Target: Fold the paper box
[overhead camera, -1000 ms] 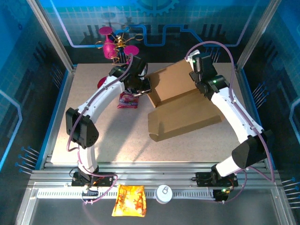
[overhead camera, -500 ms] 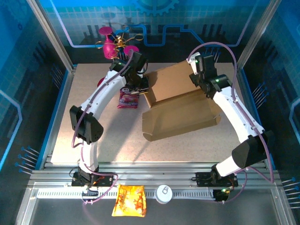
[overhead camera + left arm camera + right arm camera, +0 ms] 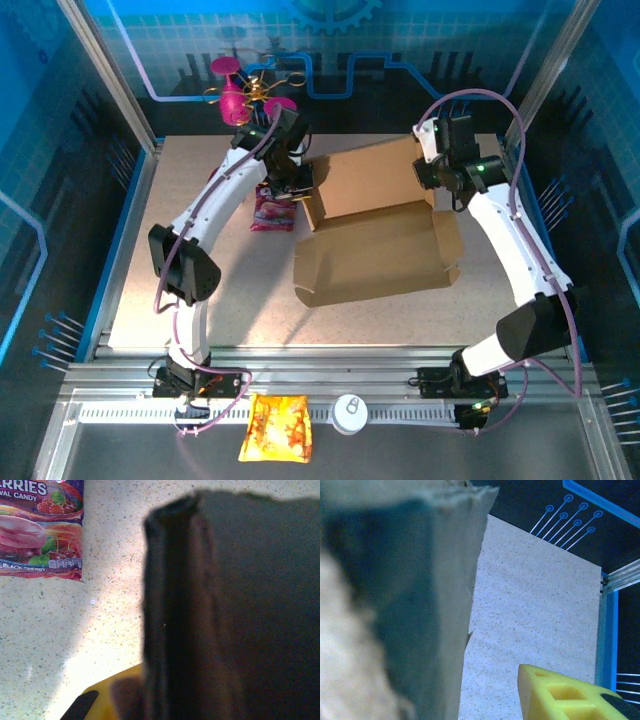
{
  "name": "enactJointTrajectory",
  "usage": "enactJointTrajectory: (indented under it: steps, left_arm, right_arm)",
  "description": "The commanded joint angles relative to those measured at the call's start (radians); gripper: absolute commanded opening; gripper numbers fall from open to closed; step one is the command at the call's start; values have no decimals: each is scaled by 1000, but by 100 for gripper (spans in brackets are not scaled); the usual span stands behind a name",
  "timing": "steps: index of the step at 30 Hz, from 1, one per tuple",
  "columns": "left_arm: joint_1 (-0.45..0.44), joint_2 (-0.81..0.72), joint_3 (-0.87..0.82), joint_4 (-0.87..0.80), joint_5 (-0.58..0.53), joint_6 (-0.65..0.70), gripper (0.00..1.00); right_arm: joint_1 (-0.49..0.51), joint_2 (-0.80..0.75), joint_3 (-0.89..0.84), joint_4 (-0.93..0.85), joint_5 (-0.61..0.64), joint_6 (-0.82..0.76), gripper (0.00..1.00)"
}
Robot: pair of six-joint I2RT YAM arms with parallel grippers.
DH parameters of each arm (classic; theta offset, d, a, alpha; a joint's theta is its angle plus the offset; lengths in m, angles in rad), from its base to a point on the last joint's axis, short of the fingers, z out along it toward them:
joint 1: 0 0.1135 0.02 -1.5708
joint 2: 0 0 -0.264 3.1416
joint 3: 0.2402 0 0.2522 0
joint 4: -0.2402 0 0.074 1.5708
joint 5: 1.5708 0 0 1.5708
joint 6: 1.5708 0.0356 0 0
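Top view: the box (image 3: 375, 245) lies centrally, its far panel raised between left gripper (image 3: 300, 186) and right gripper (image 3: 432, 172). Left wrist: jaws clenched on the box's left edge, near a packet (image 3: 40, 530). Right wrist: released, finger (image 3: 560, 695) clear of the box.

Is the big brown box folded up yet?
Not yet. The plain brown cardboard box lies mostly spread out on the table, two wide panels showing, the far one raised.

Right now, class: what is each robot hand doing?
Left hand: closed on the plain brown cardboard paper box, at its left edge.
Right hand: open, gripping nothing.
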Motion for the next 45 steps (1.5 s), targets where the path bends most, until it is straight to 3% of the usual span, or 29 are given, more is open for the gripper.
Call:
enactJointTrajectory:
  steps: [1, 6, 9, 10, 14, 19, 22, 29, 35, 45]
  left_arm:
    - [18, 17, 35, -35, -17, -3, 0]
    - [18, 24, 35, -33, -12, 6, 0]
    - [18, 34, 31, -36, -23, 15, 0]
    - [18, 36, 28, -38, -32, 19, 0]
    - [17, 41, 4, -41, -109, 38, 0]
    - [7, 12, -75, 8, -221, 39, 0]
    - [6, -22, -165, 100, -186, 28, 0]
    - [10, -71, -378, 331, 11, -3, 0]
    - [9, -78, -423, 389, 45, -15, 11]
    - [7, -144, -431, 388, 128, -64, 50]
  right_arm:
    - [-12, -36, -14, -41, -1, 32, 37]
    - [11, -14, -30, -35, 29, 115, 26]
    - [72, 18, -13, -40, 176, 145, 2]
    - [85, 31, -2, -54, 216, 158, 0]
    - [104, 61, 30, -122, 321, 216, 0]
    - [108, 51, 17, -166, 314, 259, 0]
    - [120, 36, -21, -151, 285, 261, 0]
    - [118, 16, -113, -122, 255, 232, 0]
    - [116, 8, -126, -114, 227, 225, 0]
    - [86, 14, -145, -101, 205, 215, 0]
